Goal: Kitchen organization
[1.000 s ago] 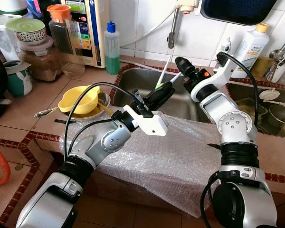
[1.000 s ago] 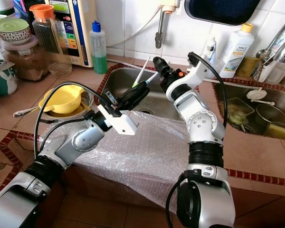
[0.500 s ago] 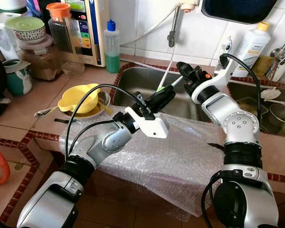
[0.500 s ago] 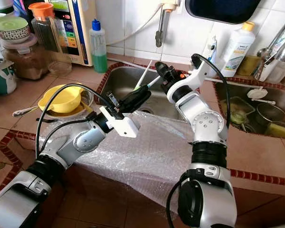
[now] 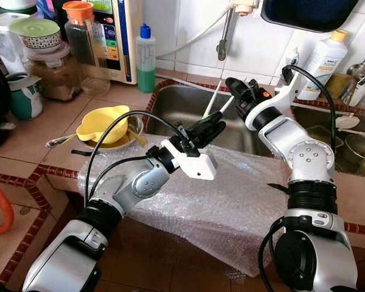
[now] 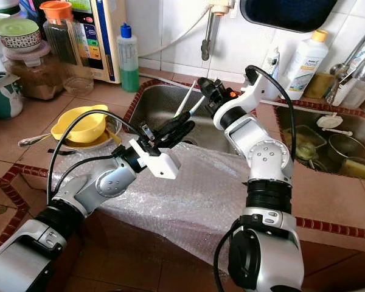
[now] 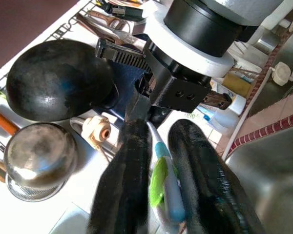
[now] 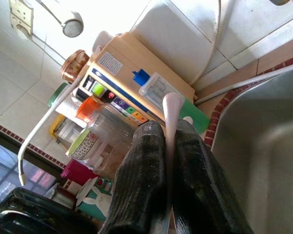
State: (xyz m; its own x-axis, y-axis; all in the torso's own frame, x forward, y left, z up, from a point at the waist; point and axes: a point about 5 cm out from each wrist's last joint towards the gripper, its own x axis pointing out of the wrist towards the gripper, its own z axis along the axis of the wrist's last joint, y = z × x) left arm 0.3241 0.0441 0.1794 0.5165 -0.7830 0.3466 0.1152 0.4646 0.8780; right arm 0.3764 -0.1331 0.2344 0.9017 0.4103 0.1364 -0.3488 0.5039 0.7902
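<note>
Tiled kitchen counter (image 5: 30, 143) w/ steel sink (image 5: 182, 106) fills our frame center. We see bubble wrap (image 5: 231, 194) draped over the counter edge, lower center. Yellow bowl (image 5: 100, 126) sits center-left. Our left gripper (image 5: 214, 126), mid-frame over the sink, is partly open around a green-white toothbrush (image 7: 163, 190). Our right gripper (image 5: 236, 91), upper center-right, pinches a thin white stick (image 8: 172, 114).

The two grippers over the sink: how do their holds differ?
The left gripper is partly open around a green-and-blue toothbrush; the right gripper clamps a white utensil. The left reaches from the counter side, low; the right sits higher, nearer the wall. Only the right is shut over the sink.
</note>
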